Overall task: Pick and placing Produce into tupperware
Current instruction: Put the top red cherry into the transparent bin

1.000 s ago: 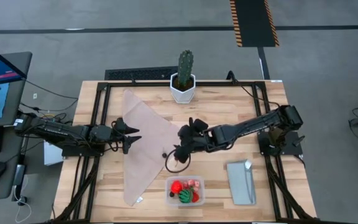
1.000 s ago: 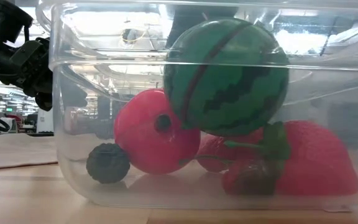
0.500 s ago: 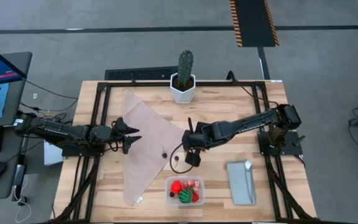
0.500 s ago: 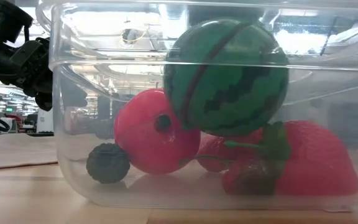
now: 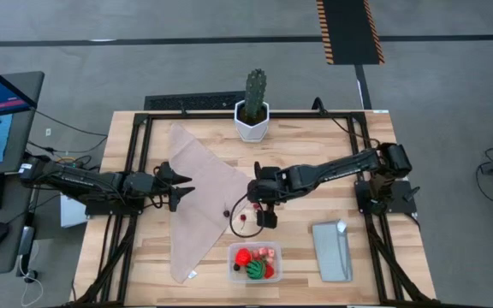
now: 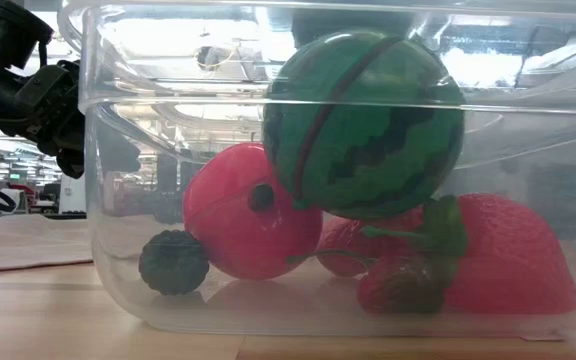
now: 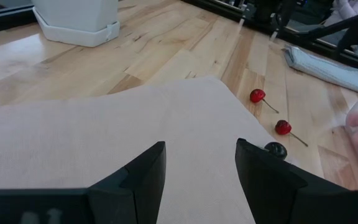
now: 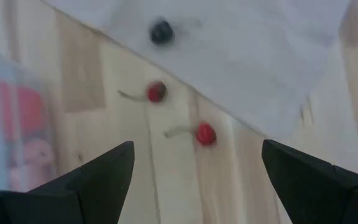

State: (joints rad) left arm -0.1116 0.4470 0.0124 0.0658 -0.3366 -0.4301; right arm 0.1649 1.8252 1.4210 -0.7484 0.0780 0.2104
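Two red cherries [image 8: 156,92] with stems lie loose on the bare wooden tabletop [image 5: 315,145], just off the edge of the beige cloth [image 5: 199,192], and a dark berry [image 8: 161,32] sits on the cloth's corner beside them. The clear tupperware [image 5: 256,262] stands near the tabletop's front edge and holds a small striped watermelon ball [image 6: 363,122], a red ball [image 6: 238,212], strawberries [image 6: 503,260] and a dark berry. The right pincer [image 5: 264,211] hovers above the cherries, fingers spread wide, gripping nothing. The left pincer [image 5: 181,186] waits over the cloth's far side, partly parted and empty. A grey-blue folded cloth lies right of the tub; a potted cactus [image 5: 253,104] stands at the back.
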